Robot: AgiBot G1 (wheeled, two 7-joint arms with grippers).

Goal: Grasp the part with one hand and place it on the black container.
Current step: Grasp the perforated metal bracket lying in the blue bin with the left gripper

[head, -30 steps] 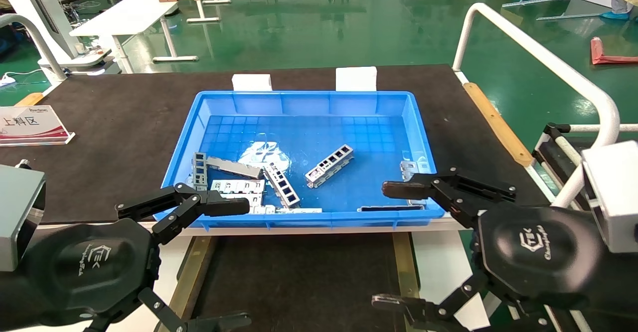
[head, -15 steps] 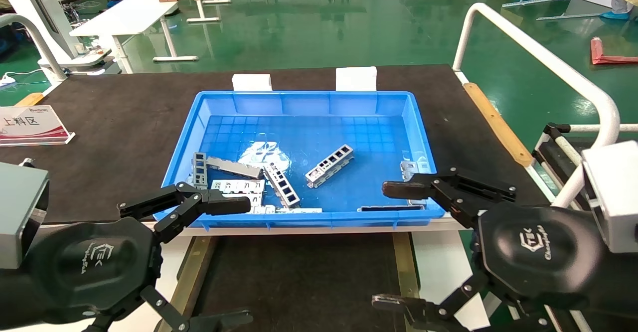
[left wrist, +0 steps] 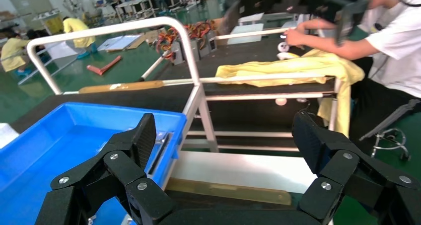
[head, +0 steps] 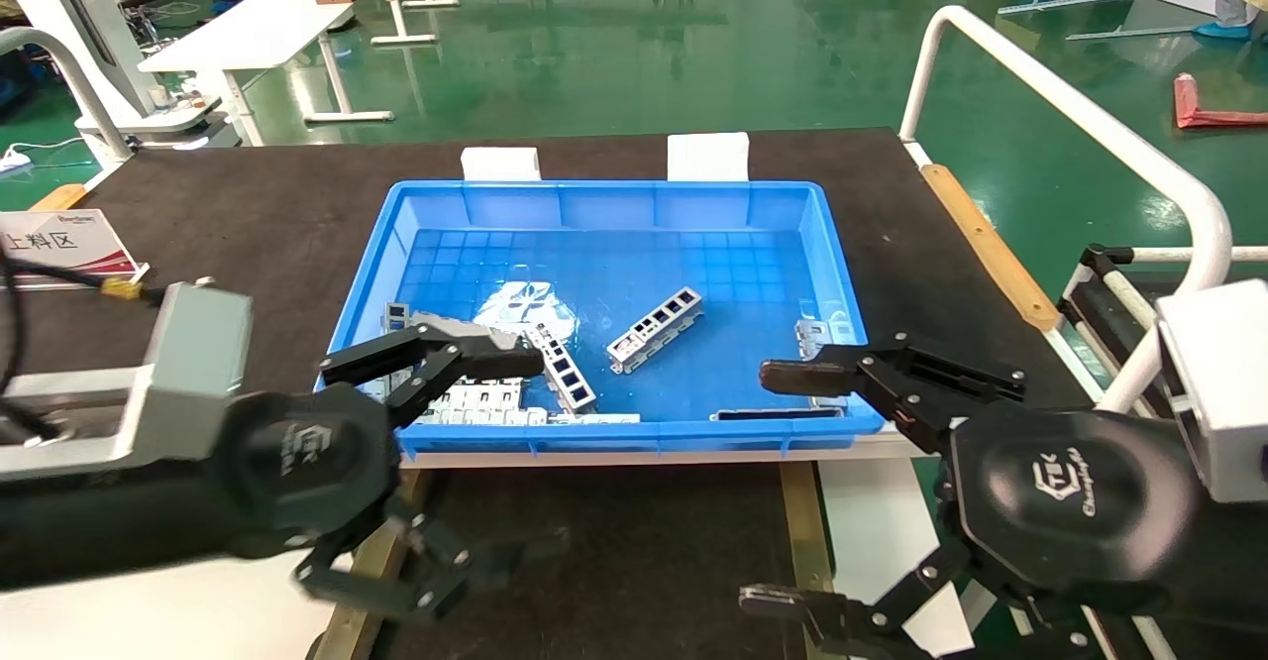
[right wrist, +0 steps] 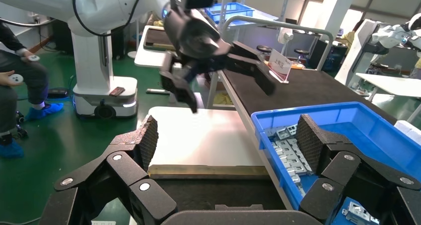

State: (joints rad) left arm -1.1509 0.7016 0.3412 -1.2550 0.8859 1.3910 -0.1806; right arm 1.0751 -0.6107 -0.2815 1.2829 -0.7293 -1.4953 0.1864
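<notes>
Part (head: 655,329): narrow silver-grey channel w/ a row of rectangular windows, lying diagonally on the floor of the blue bin (head: 614,199), roughly mid-bin, free of both hands. Nearby in the bin's near-left area: a second windowed bracket (head: 561,368) angled toward the front wall, plus flat grey slotted plates (head: 474,404) along that wall. More small metal pieces (head: 820,333) sit against the bin's right wall.

Left hand (head: 485,442): fingers spread apart, nothing between them. Upper finger (head: 436,351) reaches over the bin's near-left corner, above the plates; lower finger hangs over the black container (head: 614,561). In the left wrist view both fingers (left wrist: 136,140) stand wide apart, bin to one side, white frame beyond.

Right hand (head: 783,487): also spread apart and empty, at the bin's near-right corner; upper finger (head: 802,376) sits over the right end of the front wall, lower finger low over the white ledge beside the container. Right wrist view shows its fingers (right wrist: 149,135) apart, w/ the bin and plates on one side and the left hand farther off.

Black container: matte-black surface w/ brass-coloured rails (head: 802,531), directly in front of the bin, on the robot's side; nothing visible on the part of it in view.

Bin rests on a worktop (head: 248,234) w/ a dark mat; a placard (head: 59,244) stands at its left edge, two white blocks (head: 707,157) behind the bin.
</notes>
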